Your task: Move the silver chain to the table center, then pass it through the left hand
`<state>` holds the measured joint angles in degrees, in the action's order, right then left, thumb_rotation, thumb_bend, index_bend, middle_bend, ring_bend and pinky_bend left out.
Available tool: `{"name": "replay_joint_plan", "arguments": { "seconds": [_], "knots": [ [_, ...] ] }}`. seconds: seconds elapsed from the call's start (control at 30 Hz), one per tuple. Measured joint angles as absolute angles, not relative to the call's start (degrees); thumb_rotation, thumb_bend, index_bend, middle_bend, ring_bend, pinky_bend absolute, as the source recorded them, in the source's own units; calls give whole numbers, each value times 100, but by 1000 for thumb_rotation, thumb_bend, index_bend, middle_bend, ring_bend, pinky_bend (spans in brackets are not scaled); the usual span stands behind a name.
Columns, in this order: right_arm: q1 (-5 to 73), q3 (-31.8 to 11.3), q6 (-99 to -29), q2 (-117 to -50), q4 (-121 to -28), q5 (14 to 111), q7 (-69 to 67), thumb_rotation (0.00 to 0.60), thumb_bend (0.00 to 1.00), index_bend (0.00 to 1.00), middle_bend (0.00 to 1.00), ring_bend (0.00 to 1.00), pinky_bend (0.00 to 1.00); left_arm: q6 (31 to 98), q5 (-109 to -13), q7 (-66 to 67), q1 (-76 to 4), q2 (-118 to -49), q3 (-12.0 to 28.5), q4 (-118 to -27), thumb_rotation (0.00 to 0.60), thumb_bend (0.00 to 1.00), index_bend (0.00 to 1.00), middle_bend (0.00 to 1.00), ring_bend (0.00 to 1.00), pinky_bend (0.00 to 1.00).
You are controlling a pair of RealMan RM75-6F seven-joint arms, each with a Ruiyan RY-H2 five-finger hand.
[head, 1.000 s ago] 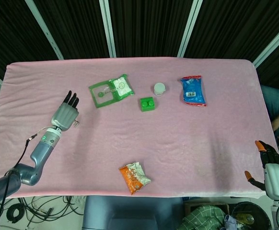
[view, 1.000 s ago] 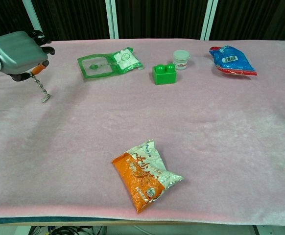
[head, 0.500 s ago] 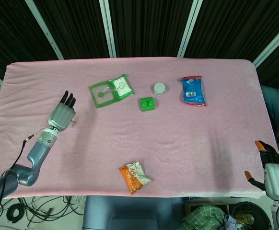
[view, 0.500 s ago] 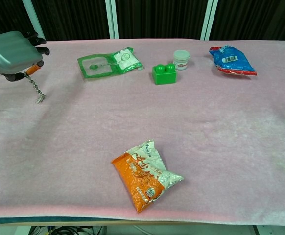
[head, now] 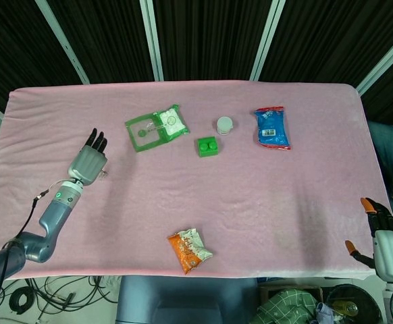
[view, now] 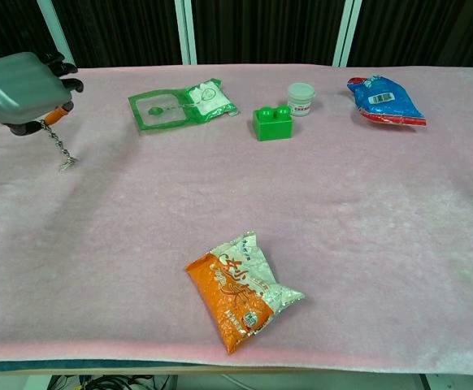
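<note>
The left hand [view: 27, 88] pinches the top of the chain [view: 58, 149], which dangles below it with its free end near the pink surface [view: 342, 211]. Held by so little, the chain could slip out or snag the cloth if dragged. The right hand [head: 385, 244] waits released.

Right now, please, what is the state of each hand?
Left hand: holding the silver chain, which hangs down from it.
Right hand: at the table's edge, holding nothing, fingers apart; open.
</note>
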<state>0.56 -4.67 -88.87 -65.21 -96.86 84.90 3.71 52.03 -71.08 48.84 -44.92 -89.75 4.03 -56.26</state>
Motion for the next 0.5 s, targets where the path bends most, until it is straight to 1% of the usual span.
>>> {"name": "replay_joint_plan", "arguments": {
  "seconds": [0.2,0.5],
  "knots": [
    [51,-467,-8898,-6514,-9697,8495,366,600,150,50,71,89,206,5182,-7060,4953,-4465,-8910,382,-5711,600,417,613,137,0,0],
    [46,-473,-8915,-6507,-9704,8497,361,600,150,50,71,89,206,5289,-7040,4953,-4473,-8801,455,-5900,600,417,614,137,0,0]
  ]
}}
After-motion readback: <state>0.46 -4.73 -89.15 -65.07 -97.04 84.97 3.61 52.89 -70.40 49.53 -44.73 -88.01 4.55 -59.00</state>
